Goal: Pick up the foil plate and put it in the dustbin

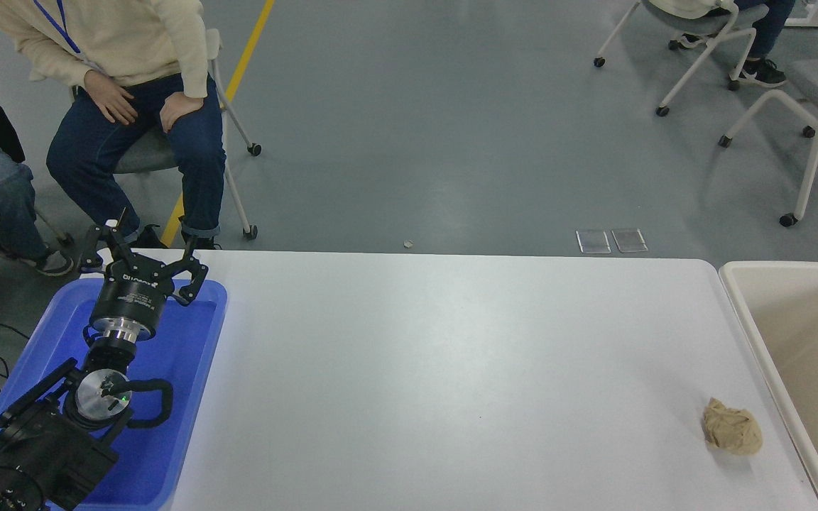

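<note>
White worktop (451, 369) in a grey-floored room with wheeled chairs.
Cream dustbin (750, 319) stands at its right end; left gripper (140, 257), spread wide, holds nothing above a blue tray (189, 397).
</note>
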Controlling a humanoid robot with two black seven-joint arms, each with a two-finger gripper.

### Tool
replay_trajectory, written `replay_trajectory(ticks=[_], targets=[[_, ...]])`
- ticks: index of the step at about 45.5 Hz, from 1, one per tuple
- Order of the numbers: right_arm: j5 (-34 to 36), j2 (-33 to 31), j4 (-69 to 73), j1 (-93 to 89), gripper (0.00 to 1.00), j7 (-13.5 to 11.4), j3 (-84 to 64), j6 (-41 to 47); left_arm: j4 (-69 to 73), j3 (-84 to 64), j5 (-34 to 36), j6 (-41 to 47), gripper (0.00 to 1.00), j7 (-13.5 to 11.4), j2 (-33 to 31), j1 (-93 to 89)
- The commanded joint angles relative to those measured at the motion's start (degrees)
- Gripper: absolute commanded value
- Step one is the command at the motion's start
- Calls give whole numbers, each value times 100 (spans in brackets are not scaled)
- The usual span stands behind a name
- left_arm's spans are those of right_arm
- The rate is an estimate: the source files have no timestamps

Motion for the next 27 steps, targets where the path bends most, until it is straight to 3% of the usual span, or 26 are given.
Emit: replay_trajectory(ticks=[1, 13, 27], targets=[[-28, -811, 2189, 1152, 100, 5, -465, 127, 0, 2, -6, 0, 100, 0, 0, 1], [-19, -953, 3843, 3147, 100, 5, -2337, 671, 0, 2, 2, 0, 100, 0, 0, 1], [-28, -804, 4292, 4537, 100, -4, -2812, 3061, 0, 2, 2, 9, 100, 0, 0, 1]])
